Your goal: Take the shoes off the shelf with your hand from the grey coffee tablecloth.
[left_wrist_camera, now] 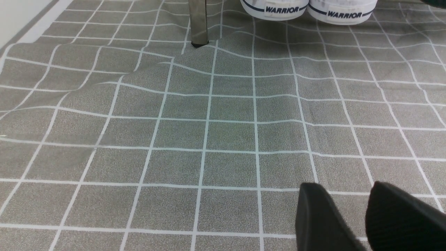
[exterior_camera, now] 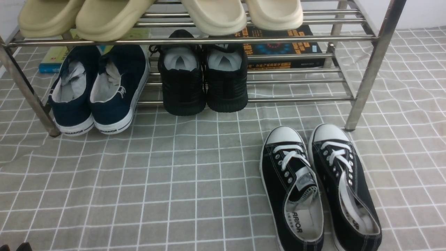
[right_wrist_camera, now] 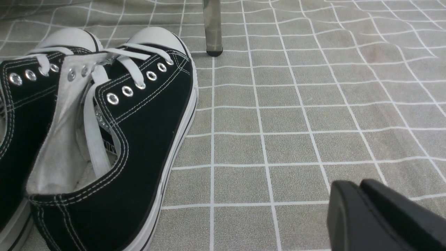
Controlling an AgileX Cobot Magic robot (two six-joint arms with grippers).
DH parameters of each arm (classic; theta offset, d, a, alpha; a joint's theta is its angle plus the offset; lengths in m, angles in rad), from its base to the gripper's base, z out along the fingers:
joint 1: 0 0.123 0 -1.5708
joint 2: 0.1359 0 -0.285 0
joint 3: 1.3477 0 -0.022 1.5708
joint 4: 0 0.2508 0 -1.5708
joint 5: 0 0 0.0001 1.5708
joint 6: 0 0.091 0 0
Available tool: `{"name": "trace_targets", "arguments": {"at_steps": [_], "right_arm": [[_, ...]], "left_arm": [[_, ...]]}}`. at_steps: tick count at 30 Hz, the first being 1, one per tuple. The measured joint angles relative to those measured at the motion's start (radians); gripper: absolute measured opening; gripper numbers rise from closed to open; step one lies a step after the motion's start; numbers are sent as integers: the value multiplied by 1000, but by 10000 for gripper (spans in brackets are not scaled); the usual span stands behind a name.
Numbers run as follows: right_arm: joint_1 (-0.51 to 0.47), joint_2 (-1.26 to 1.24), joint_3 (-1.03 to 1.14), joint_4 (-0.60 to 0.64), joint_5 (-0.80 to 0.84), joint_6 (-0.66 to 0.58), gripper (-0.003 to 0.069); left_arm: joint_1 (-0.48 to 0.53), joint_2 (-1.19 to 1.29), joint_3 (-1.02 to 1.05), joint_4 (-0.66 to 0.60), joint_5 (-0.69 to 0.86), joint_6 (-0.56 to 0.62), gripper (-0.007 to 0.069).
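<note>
Left fingers stand apart, empty; right fingers look narrow, holding nothing. Black canvas sneakers lie near right on the grid tablecloth, bare cloth reaching left of them. Far, the steel shoe rack's front edge carries navy slip-ons.
</note>
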Motion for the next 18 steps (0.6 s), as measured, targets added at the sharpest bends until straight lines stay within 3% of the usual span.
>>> {"name": "trace_targets", "arguments": {"at_steps": [18], "right_arm": [[0, 0, 0, 0, 0, 0, 86]], "left_arm": [[0, 0, 0, 0, 0, 0, 240]]}}
